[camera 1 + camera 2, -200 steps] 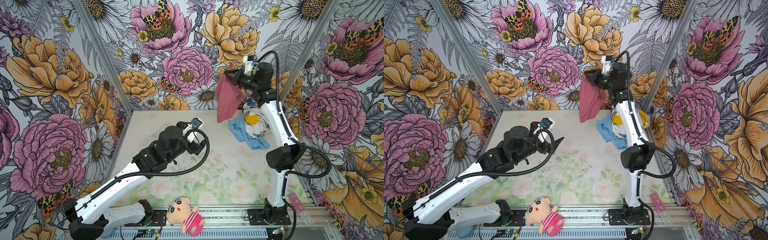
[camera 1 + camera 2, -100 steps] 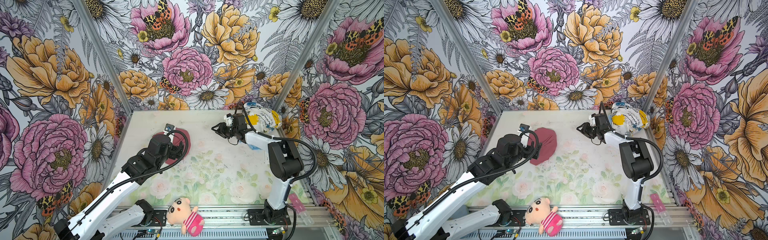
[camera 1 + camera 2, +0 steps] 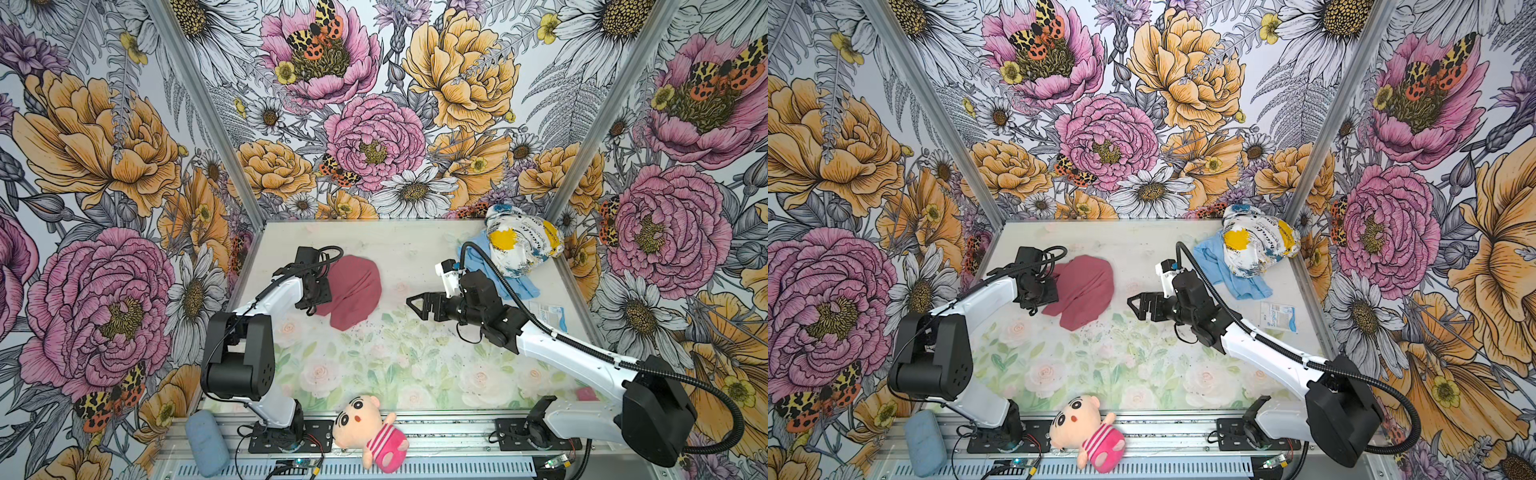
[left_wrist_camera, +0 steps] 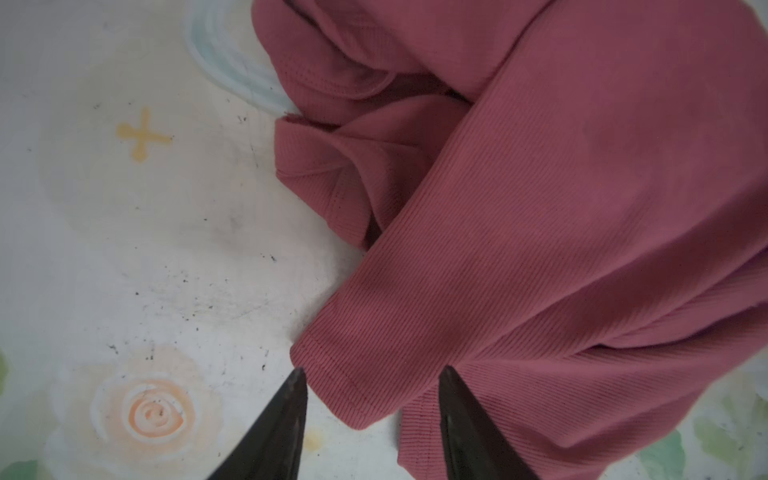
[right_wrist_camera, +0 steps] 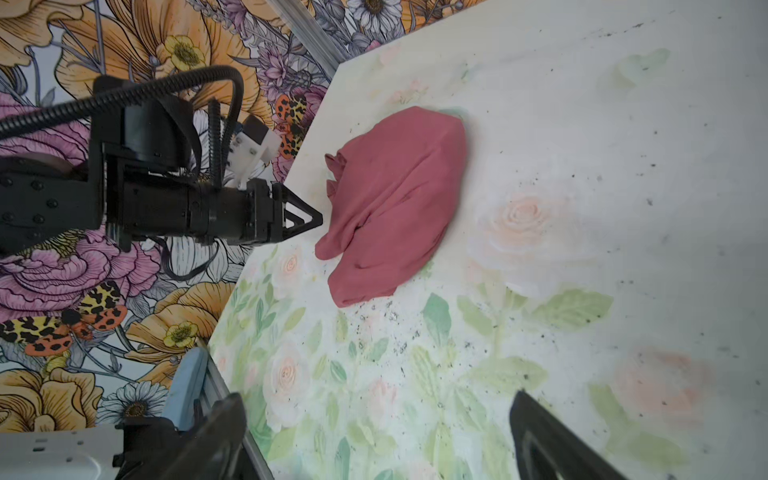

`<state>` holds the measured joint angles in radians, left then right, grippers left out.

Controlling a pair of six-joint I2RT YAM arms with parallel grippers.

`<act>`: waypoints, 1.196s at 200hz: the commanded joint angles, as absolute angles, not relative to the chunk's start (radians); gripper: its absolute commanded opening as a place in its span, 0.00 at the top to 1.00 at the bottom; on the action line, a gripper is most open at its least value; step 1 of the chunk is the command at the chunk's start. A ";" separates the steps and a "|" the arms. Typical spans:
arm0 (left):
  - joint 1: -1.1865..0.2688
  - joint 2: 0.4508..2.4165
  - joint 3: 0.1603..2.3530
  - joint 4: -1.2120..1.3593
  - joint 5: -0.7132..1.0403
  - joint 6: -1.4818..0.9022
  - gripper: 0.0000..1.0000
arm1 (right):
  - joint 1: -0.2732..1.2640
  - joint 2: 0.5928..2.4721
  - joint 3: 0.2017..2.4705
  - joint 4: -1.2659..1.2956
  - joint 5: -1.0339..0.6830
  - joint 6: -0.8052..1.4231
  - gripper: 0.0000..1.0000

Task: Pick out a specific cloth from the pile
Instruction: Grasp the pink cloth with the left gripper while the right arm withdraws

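The cloth (image 3: 353,291) (image 3: 1086,291), plain dusty red, lies crumpled on the table left of the middle, apart from the pile. My left gripper (image 4: 372,374) (image 3: 318,293) is low at the cloth's left edge. Its jaws stand partly apart around a hemmed corner (image 4: 349,399), without pinching it. My right gripper (image 5: 376,399) (image 3: 415,306) is open and empty at mid table, pointing toward the cloth (image 5: 395,199). The pile (image 3: 519,245) (image 3: 1258,245) sits in the back right corner, a white yellow-and-black printed bundle on light blue fabric (image 3: 482,262).
A plush doll (image 3: 370,432) lies on the front rail. A blue-grey pad (image 3: 205,440) sits at the front left. A small printed packet (image 3: 550,316) lies near the right wall. Flowered walls close in the back and both sides.
The right gripper held the cloth high over the pile; now the cloth lies on the table at the left and that gripper is open and low. The left gripper moved to the cloth, jaws narrowing.
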<state>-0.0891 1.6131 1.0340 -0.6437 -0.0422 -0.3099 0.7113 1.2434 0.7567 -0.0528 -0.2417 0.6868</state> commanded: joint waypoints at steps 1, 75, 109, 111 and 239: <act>-0.084 1.603 1.001 -0.583 -0.069 -0.364 0.48 | 0.775 1.206 0.741 -0.067 -0.148 0.668 0.01; -0.076 1.711 1.002 -0.522 -0.096 -0.370 0.54 | 0.889 1.301 0.844 -0.067 -0.128 0.611 0.01; -0.077 1.715 0.993 -0.512 -0.093 -0.380 0.65 | 0.894 1.283 0.800 -0.016 -0.111 0.636 0.01; -0.077 1.715 0.994 -0.512 -0.090 -0.380 0.67 | 0.895 1.281 0.796 -0.013 -0.110 0.636 0.01; -0.053 1.574 0.932 -0.515 -0.007 -0.426 0.37 | 0.881 1.252 0.766 -0.022 -0.120 0.606 0.01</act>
